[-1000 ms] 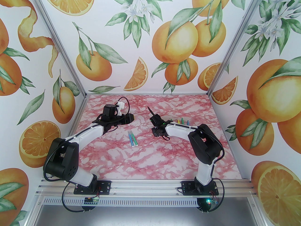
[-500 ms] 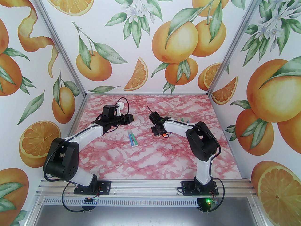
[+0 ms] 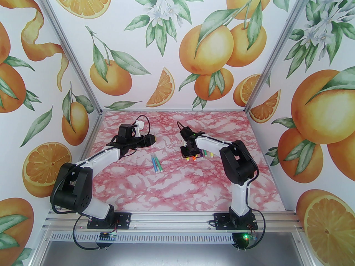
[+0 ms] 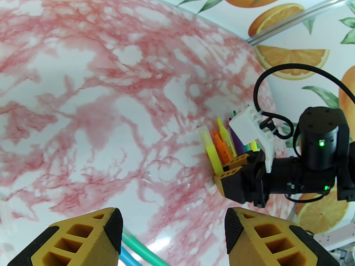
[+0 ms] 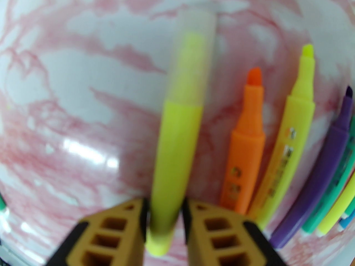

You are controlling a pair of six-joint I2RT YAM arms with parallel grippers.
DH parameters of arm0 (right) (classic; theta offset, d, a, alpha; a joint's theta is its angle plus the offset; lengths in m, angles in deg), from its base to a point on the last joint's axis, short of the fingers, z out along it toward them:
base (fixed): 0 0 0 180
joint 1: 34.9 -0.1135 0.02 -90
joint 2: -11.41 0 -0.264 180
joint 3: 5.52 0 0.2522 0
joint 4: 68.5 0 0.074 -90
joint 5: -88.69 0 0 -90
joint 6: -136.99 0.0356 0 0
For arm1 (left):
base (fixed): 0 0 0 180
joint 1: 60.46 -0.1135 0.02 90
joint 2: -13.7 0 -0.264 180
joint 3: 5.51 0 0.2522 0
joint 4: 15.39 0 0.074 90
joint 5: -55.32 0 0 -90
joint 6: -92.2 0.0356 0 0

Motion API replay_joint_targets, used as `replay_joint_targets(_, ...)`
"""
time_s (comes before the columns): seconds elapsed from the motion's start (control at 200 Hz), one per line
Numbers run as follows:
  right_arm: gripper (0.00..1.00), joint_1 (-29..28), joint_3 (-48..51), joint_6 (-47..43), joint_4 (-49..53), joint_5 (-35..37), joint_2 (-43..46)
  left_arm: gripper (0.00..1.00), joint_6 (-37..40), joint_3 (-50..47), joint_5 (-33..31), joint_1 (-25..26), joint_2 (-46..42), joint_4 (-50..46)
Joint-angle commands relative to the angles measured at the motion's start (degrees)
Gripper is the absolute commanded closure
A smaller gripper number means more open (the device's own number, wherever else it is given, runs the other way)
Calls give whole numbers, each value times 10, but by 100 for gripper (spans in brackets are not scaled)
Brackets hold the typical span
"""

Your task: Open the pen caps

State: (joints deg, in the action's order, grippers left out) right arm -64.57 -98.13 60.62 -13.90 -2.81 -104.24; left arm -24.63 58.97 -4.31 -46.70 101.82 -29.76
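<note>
Right wrist view, closest in: the right gripper (image 5: 164,208) has its two fingers pressed against either side of a yellow pen (image 5: 177,137). They pinch the barrel near its back end, and the pen runs straight away from the camera. A clear cap (image 5: 194,57) sits over the pen's far end, with the yellow tip showing through it; whether the pen rests on the table or is raised off it I cannot tell. Just to the right, on the pink marbled table (image 5: 69,93), lie an orange pen (image 5: 246,148), a second yellow pen (image 5: 296,120) and a purple pen (image 5: 330,154), side by side with their tips bare. More green and yellow barrels crowd the frame edge, too blurred to sort out. Left wrist view: the left gripper (image 4: 173,231) stands wide open with nothing in it. A green pen (image 4: 141,252) and a blue pen (image 4: 127,256) lie together on the table at the bottom edge, seen between its fingers. Farther across the table, the right gripper grips the capped yellow pen beside the row. From the top camera, the blue and green pair lies mid-table between the arms, well apart from the row on the right.
</note>
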Motion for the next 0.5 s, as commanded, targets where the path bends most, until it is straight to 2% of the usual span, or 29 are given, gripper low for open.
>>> replay_joint_targets(0.0,75,9,3,-12,19,-6,-39,35,4,-10,13,-5,-16,19)
replay_joint_targets(0.245,86,11,26,-10,-4,-10,-16,35,-5,-11,18,-6,-9,29)
replay_joint_targets(0.495,98,8,85,-19,-83,-46,74,35,-51,-17,44,-2,20,88)
